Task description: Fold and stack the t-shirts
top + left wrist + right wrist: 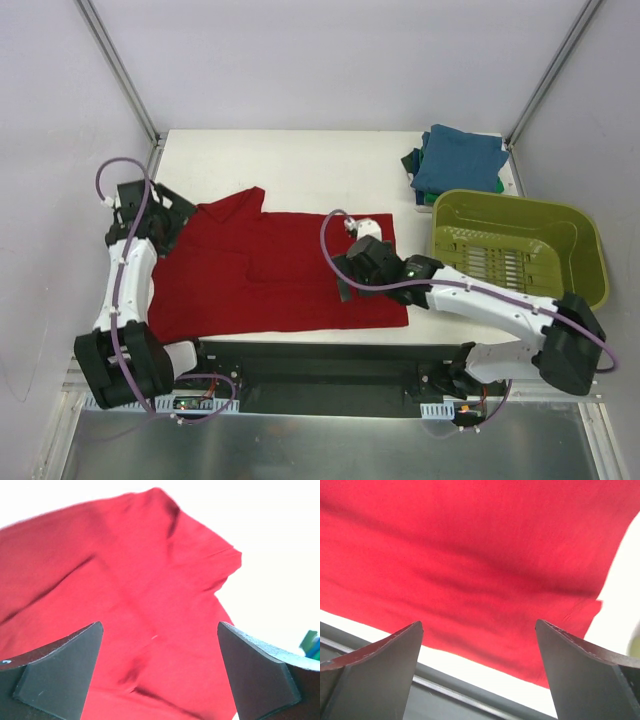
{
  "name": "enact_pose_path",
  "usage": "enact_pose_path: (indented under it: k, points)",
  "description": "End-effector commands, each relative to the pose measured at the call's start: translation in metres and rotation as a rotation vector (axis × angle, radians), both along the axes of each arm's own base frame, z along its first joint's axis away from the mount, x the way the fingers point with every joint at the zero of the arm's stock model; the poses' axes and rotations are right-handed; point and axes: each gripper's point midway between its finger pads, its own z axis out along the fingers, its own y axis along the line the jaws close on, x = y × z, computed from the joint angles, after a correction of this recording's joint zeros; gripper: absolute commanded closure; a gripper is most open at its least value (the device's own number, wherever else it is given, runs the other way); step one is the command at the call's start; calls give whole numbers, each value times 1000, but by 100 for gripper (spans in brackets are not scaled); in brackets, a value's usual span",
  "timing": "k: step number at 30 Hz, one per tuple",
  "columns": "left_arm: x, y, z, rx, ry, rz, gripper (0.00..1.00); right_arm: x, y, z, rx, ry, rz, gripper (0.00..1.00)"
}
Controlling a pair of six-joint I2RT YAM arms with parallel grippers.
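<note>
A dark red t-shirt (270,270) lies spread on the white table, one sleeve pointing to the back. It fills the left wrist view (130,580) and the right wrist view (470,555). My left gripper (170,228) is open over the shirt's left edge, near the sleeve. My right gripper (347,278) is open over the shirt's right part, its jaws wide apart above the cloth near the front edge. A stack of folded teal-blue and green shirts (455,160) sits at the back right.
An olive-green plastic basket (515,245) stands at the right, in front of the folded stack. The table's front edge and a dark rail (470,700) show below the shirt. White walls and metal posts enclose the table.
</note>
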Motion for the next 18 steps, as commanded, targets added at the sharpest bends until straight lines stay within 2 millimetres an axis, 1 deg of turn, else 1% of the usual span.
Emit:
enact_pose_path:
  k: [1, 2, 3, 4, 5, 6, 7, 8, 9, 10, 11, 14, 15, 16, 18]
  points:
    - [39, -10, 3, -52, 17, -104, 2, 40, -17, 61, 104, -180, -112, 0]
    - [51, -11, 9, -59, 2, -125, 4, 48, -25, 64, 127, -171, -145, 0]
    - [58, -14, 6, -66, 15, -141, 4, 47, -24, 64, 160, -146, -129, 0]
    - [66, -18, -11, -78, 62, -164, 7, 50, -25, 65, 173, -143, -134, 1]
    - [78, -21, -7, -81, 51, -185, 12, 53, -31, 63, 173, -134, -148, 0]
    - [84, -24, -11, -88, 62, -200, 16, 53, -30, 60, 176, -119, -136, 0]
    - [89, -27, -27, -103, 102, -217, 18, 53, -33, 58, 169, -109, -140, 0]
    - [100, -33, -22, -104, 89, -241, 25, 55, -35, 57, 167, -103, -145, 0]
    - [104, -36, -27, -112, 101, -250, 27, 55, -35, 53, 163, -89, -141, 0]
    - [109, -39, -39, -121, 130, -255, 31, 55, -36, 51, 157, -83, -142, 1]
    - [116, -43, -39, -108, 128, -263, 36, 56, -37, 48, 150, -76, -142, 0]
    - [125, -46, -57, -111, 171, -268, 38, 58, -39, 46, 151, -63, -146, 0]
    - [126, -44, -61, -102, 182, -261, 43, 58, -40, 44, 149, -58, -145, 0]
    - [128, -42, -67, -100, 202, -254, 44, 58, -41, 43, 149, -56, -149, 0]
    - [128, -38, -74, -84, 227, -240, 47, 56, -42, 41, 149, -49, -142, 1]
